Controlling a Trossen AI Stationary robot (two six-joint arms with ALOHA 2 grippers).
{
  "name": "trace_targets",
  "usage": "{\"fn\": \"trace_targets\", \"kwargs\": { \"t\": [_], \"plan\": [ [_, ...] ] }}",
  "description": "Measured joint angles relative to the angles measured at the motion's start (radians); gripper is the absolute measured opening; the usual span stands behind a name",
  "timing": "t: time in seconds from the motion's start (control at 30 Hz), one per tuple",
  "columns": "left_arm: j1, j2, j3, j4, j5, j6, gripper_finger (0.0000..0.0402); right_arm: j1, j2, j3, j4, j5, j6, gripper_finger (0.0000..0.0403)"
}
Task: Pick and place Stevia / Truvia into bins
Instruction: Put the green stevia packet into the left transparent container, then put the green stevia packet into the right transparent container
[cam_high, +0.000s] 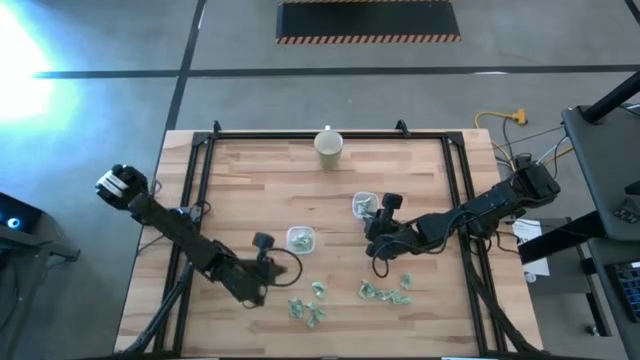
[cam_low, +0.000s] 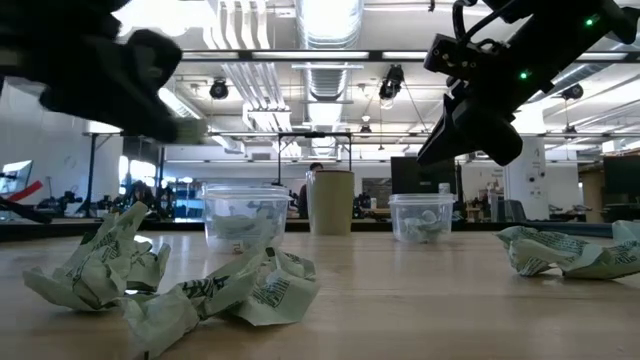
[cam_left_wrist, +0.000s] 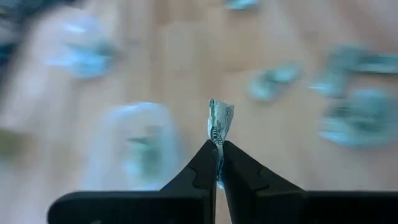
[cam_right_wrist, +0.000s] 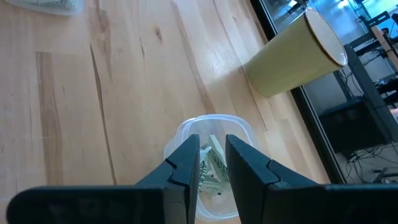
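Pale green Stevia packet (cam_left_wrist: 219, 123) pinched in the left gripper (cam_high: 264, 243), jaws clenched on it, held above the surface just beside one clear bin (cam_high: 300, 239). Right gripper (cam_right_wrist: 212, 163) hovers over the other bin (cam_right_wrist: 214, 127), jaws released, packets inside. Loose packets (cam_high: 308, 308) lie scattered near the front edge. Cream cup (cam_high: 329, 146) stands at the far edge.

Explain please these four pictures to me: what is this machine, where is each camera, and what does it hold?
Two robot arms work at a wooden table. One camera looks down from above, one sits at table height, one rides on each wrist. Crumpled green-white sweetener packets lie loose near the front edge; two clear bins already hold some, and a cream cup stands at the back. The left gripper pinches one packet near a bin. The right gripper hangs open and empty above the other bin.
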Motion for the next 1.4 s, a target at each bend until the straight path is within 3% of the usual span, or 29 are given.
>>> {"fn": "trace_targets", "kwargs": {
  "t": [0.1,0.27,0.6,0.9,1.4],
  "plan": [
    [0.048,-0.013,-0.004,-0.010,-0.089,0.071,0.0002,0.000,0.000,0.000,0.000,0.000,0.000,0.0068],
    [0.155,-0.010,-0.006,-0.007,-0.092,0.114,0.0002,0.000,0.000,0.000,0.000,0.000,0.004,0.0068],
    [0.279,0.005,-0.006,-0.006,0.076,0.124,0.0002,0.000,0.000,0.000,0.000,0.000,0.004,0.0068],
    [0.283,0.021,-0.007,0.017,0.084,0.195,0.0003,0.000,0.000,0.000,0.000,0.000,0.004,0.0068],
    [0.283,0.022,-0.007,0.055,0.080,0.226,0.0115,0.000,0.000,0.000,0.000,0.000,0.010,0.0068]
  ]
}}
